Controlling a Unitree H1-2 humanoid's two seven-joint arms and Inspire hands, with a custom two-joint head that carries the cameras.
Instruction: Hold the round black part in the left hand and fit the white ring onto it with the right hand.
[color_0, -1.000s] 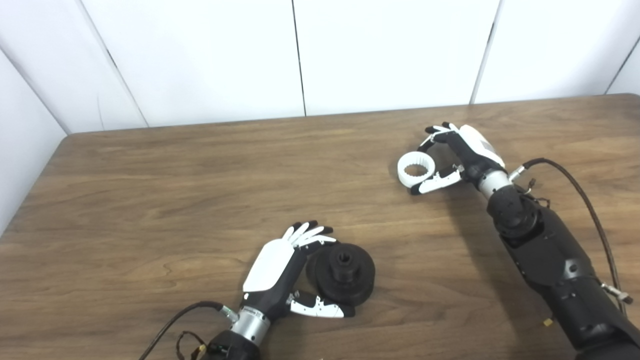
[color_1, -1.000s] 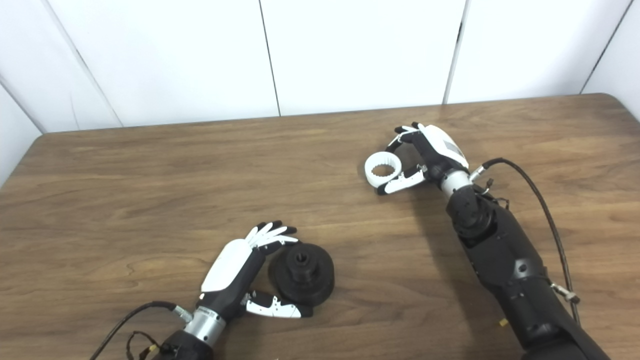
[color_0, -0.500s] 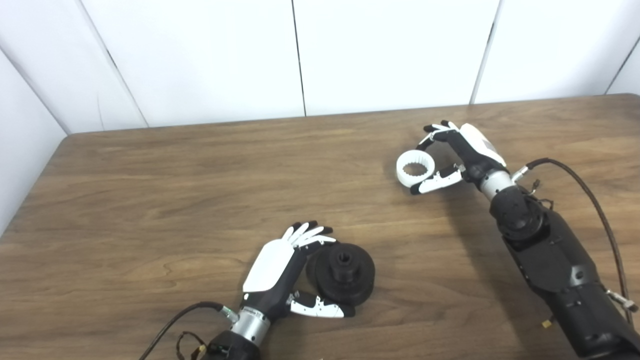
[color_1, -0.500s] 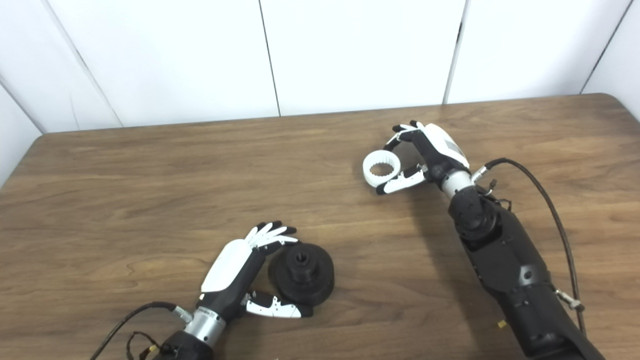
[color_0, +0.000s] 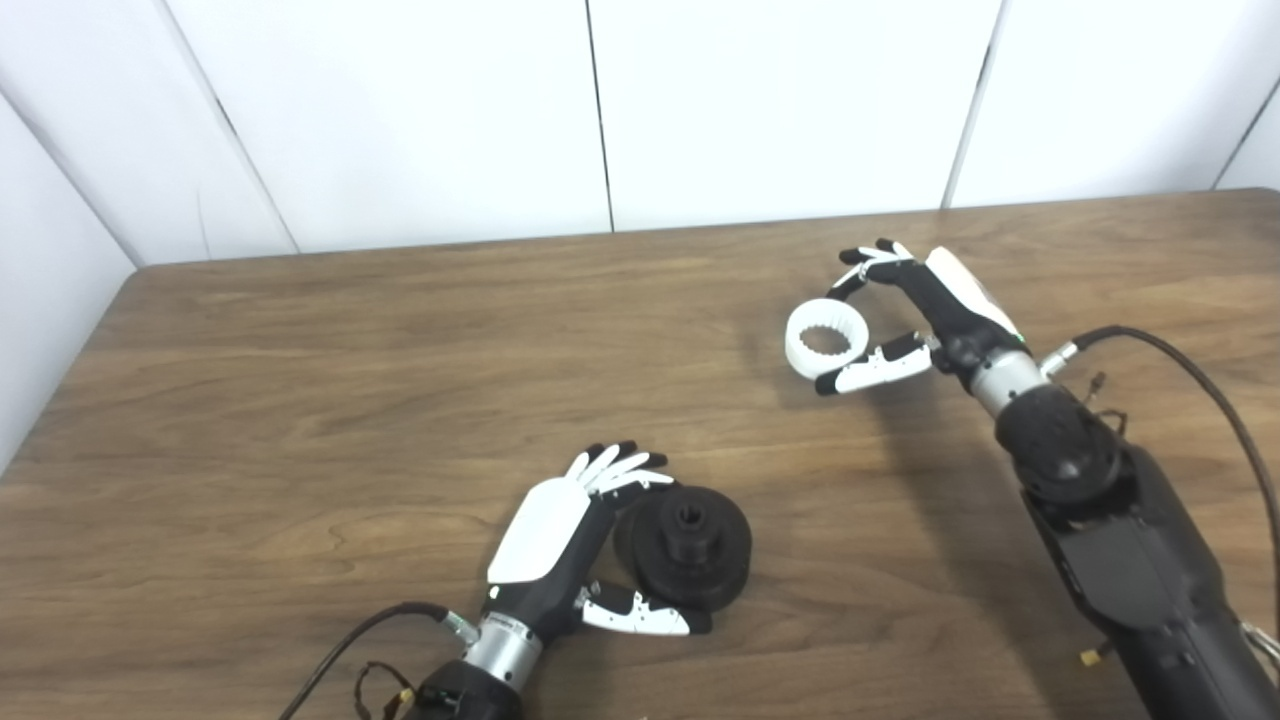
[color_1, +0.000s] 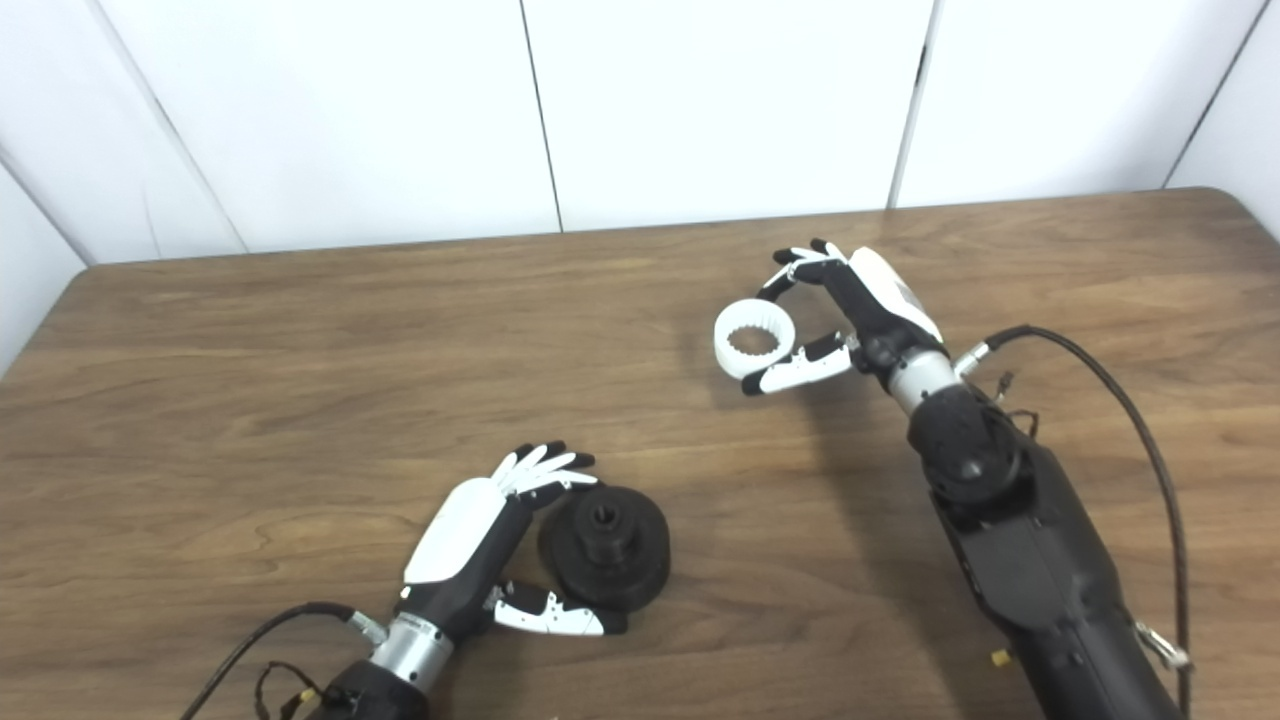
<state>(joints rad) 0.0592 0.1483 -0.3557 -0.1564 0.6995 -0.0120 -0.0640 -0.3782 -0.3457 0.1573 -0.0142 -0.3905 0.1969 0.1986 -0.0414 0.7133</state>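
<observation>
Compared with a second ago, we see our right hand (color_0: 925, 305) a little nearer the left of the picture and seemingly raised, carrying the white ring (color_0: 826, 341) with it; the ring's shadow on the table (color_0: 300, 380) now lies apart from the ring, so it looks lifted clear of the wood. The right hand is clamped on the white ring, fingertips (color_0: 862, 262) on its far edge and the thumb under its near edge, the toothed bore facing up toward us. On the other side nothing has changed: our left hand (color_0: 560, 540) sits where it was, cupped around the round black part (color_0: 688, 545), which rests flat on the table near the front edge with its hub and central hole upward. The left fingers curl against the part's far-left rim and the thumb lies along its near rim, so we hold it loosely; whether the grip is firm we cannot tell.

The ring and the black part are well apart, with bare wood between them. White wall panels (color_0: 780, 100) stand behind the table. Dark cables (color_0: 1180, 380) trail from both wrists.
</observation>
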